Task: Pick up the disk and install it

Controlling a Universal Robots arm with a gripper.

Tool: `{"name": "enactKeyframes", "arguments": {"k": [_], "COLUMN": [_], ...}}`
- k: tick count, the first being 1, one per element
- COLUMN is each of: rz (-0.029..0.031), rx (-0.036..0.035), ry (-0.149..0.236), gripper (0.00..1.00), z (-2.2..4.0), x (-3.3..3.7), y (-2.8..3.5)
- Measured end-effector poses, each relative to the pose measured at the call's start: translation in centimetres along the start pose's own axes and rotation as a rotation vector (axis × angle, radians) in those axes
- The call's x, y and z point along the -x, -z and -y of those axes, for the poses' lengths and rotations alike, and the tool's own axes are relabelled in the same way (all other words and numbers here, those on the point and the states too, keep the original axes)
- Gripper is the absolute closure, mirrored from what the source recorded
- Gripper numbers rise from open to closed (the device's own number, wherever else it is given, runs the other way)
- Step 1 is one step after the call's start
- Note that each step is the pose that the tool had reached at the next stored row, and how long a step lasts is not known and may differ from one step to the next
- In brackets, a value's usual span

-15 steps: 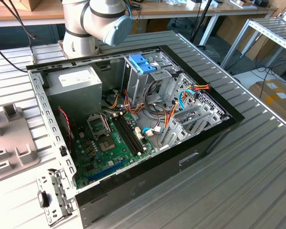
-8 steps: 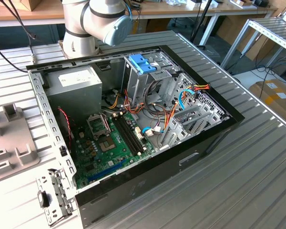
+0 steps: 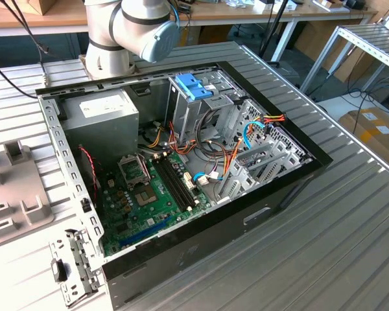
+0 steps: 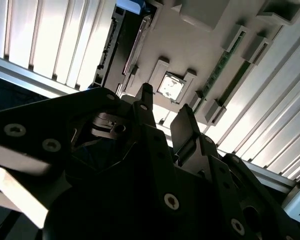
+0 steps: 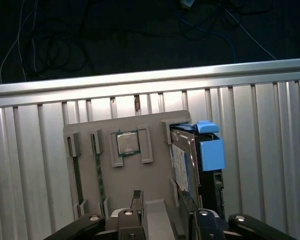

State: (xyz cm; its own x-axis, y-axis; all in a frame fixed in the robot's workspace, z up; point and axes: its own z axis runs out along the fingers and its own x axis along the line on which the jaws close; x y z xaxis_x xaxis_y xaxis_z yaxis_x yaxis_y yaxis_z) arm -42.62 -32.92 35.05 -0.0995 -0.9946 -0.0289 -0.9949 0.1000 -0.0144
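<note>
Spread gripper over the parts plate, disk not yet picked up

In both wrist views the black gripper hangs with its two fingers apart and nothing between them, above a flat grey plastic fixture plate. This plate lies on the ribbed metal tabletop close to one of its edges. The disk, a flat dark rectangular drive in a bright blue plastic carrier, stands on edge in a slot along one side of the plate, its blue end tab toward the tabletop's edge. One finger is near the disk; whether they touch I cannot tell. A square silver processor chip sits in a pocket near the plate's end toward the tabletop's edge. In the exterior view the open black computer case lies mid-tabletop.
</note>
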Motion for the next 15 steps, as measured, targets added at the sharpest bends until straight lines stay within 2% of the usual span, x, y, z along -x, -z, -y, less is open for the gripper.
{"name": "enactKeyframes", "arguments": {"k": [4, 15], "rz": [0.0000, 0.0000], "rx": [0.0000, 0.0000], "ry": [0.000, 0.000], "gripper": [0.58, 0.58], "z": [-0.06, -0.27], "x": [0.61, 1.69], "y": [-0.07, -0.26]}}
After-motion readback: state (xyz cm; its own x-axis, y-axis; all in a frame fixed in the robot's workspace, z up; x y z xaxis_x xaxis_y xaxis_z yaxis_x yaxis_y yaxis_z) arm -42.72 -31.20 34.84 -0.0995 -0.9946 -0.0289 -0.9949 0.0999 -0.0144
